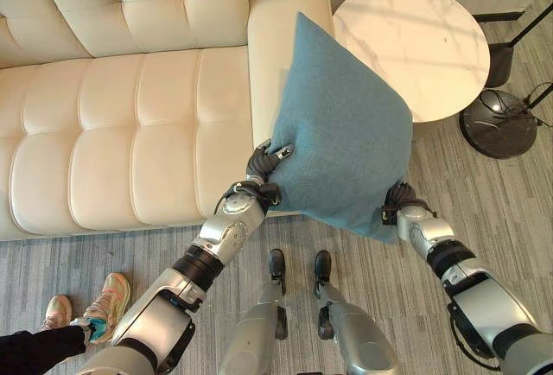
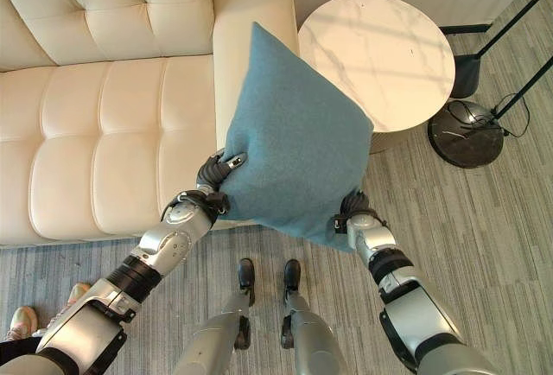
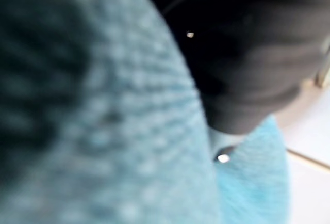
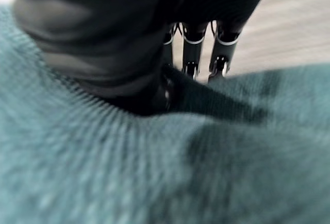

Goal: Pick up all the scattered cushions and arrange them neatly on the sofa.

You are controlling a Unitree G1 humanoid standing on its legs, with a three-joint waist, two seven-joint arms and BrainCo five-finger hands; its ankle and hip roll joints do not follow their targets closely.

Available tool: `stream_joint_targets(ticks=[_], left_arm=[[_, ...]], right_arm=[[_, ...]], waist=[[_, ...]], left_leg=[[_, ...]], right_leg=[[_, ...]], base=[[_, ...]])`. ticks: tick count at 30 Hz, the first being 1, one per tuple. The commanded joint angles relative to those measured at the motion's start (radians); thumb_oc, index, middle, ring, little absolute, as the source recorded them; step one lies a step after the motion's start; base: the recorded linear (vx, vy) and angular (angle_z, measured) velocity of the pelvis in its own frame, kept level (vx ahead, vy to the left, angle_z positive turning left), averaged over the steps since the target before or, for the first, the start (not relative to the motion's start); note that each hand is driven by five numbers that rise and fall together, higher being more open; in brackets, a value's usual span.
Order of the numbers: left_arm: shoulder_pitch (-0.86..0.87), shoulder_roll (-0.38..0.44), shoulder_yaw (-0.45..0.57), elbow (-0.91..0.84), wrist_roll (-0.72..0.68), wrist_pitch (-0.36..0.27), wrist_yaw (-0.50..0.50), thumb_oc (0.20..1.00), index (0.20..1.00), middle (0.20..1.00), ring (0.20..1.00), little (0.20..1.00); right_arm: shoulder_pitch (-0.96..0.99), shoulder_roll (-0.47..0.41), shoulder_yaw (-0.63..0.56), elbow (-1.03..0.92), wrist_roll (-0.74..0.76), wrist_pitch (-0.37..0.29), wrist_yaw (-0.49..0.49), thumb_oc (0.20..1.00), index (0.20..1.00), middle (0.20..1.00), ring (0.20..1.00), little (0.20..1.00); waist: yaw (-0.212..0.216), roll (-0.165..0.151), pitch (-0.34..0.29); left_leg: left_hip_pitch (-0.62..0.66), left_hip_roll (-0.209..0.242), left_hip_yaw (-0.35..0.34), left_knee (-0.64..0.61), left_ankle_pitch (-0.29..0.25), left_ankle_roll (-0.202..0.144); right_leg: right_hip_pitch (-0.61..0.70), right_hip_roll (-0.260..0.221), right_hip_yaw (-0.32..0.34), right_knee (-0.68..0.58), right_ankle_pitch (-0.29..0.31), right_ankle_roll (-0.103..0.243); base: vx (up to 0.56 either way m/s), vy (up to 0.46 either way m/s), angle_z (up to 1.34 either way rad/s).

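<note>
Both hands held the teal cushion (image 1: pixel 341 129) aloft over the cream sofa (image 1: pixel 130 133) armrest: the left hand (image 1: pixel 263 166) and the right hand (image 1: pixel 399 200) each pinched a lower corner. Swinging it leftward, level, before lowering would seat it squarely on the seat.

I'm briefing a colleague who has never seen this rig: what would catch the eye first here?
A large teal cushion held up in mid-air, gripped at its lower corners by the left hand and the right hand. Behind it lies a cream tufted sofa, and a round white marble side table stands beside the sofa's arm.
</note>
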Motion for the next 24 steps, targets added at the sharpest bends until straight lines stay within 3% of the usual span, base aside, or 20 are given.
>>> stream_joint_targets(ticks=[1, 7, 12, 15, 19, 21, 23, 24], left_arm=[[-0.019, -0.106, -0.105, -0.036, -0.056, 0.007, -0.085, 0.2, 0.2, 0.2, 0.2, 0.2], [0.048, -0.105, -0.092, -0.025, -0.057, 0.018, -0.087, 0.2, 0.2, 0.2, 0.2, 0.2], [0.138, -0.048, -0.041, -0.143, 0.027, 0.008, -0.064, 0.2, 0.2, 0.2, 0.2, 0.2], [0.192, -0.002, 0.063, -0.283, 0.231, 0.0, -0.039, 0.2, 0.2, 0.2, 0.2, 0.2], [0.29, -0.02, 0.125, -0.371, 0.277, -0.011, -0.027, 0.2, 0.2, 0.2, 0.2, 0.2], [0.404, -0.014, 0.188, -0.492, 0.3, -0.003, -0.04, 0.2, 0.2, 0.2, 0.2, 0.2], [0.467, 0.005, 0.222, -0.551, 0.328, -0.002, -0.047, 0.2, 0.2, 0.2, 0.2, 0.2], [0.507, 0.019, 0.241, -0.565, 0.36, 0.0, -0.057, 0.2, 0.2, 0.2, 0.2, 0.2]], right_arm=[[-0.074, 0.229, 0.019, -0.108, 0.14, -0.105, 0.118, 0.2, 0.2, 0.2, 0.2, 0.2], [-0.025, 0.251, 0.006, -0.137, 0.167, -0.124, 0.103, 0.2, 0.2, 0.2, 0.2, 0.2], [0.035, 0.237, -0.032, -0.293, 0.071, -0.155, 0.044, 0.2, 0.2, 0.2, 0.2, 0.2], [0.115, 0.202, -0.065, -0.489, -0.053, -0.182, 0.039, 0.2, 0.2, 0.2, 0.2, 0.2], [0.236, 0.188, -0.096, -0.68, -0.091, -0.202, 0.057, 0.2, 0.2, 0.2, 0.2, 0.2], [0.391, 0.151, -0.127, -0.864, -0.124, -0.197, 0.101, 0.2, 0.2, 0.2, 0.2, 0.2], [0.468, 0.149, -0.129, -0.927, -0.127, -0.201, 0.124, 0.2, 0.2, 0.2, 0.2, 0.2], [0.531, 0.155, -0.139, -0.975, -0.09, -0.213, 0.14, 0.2, 0.2, 0.2, 0.2, 0.2]], waist=[[0.032, 0.001, -0.006], [0.044, 0.023, -0.005], [0.055, 0.024, -0.025], [0.059, 0.004, -0.057], [0.045, -0.014, -0.083], [0.025, -0.03, -0.094], [0.018, -0.043, -0.095], [0.017, -0.046, -0.096]], left_leg=[[0.073, -0.009, 0.014, -0.006, -0.147, -0.04], [0.069, -0.014, -0.001, -0.006, -0.139, -0.044], [0.082, -0.019, -0.001, -0.006, -0.145, -0.04], [0.112, -0.025, 0.008, -0.006, -0.161, -0.024], [0.143, -0.035, 0.027, -0.006, -0.177, -0.004], [0.155, -0.047, 0.062, -0.006, -0.186, 0.008], [0.15, -0.041, 0.091, -0.006, -0.18, 0.011], [0.148, -0.021, 0.105, -0.006, -0.169, 0.004]], right_leg=[[-0.044, -0.062, 0.068, 0.075, -0.152, 0.089], [-0.042, -0.067, 0.055, 0.079, -0.156, 0.087], [-0.019, -0.073, 0.049, 0.059, -0.144, 0.096], [0.005, -0.08, 0.064, 0.056, -0.135, 0.107], [0.018, -0.09, 0.083, 0.061, -0.122, 0.119], [0.017, -0.1, 0.098, 0.046, -0.078, 0.141], [-0.005, -0.099, 0.107, 0.053, -0.055, 0.16], [-0.008, -0.092, 0.093, 0.125, -0.1, 0.154]], base=[[-0.06, 0.004, 0.0], [-0.03, -0.001, 0.0], [-0.02, 0.034, 0.01], [-0.04, 0.138, -0.06], [-0.05, 0.156, -0.04], [-0.17, 0.218, -0.07], [-0.23, 0.154, -0.09], [-0.19, 0.073, -0.22]])
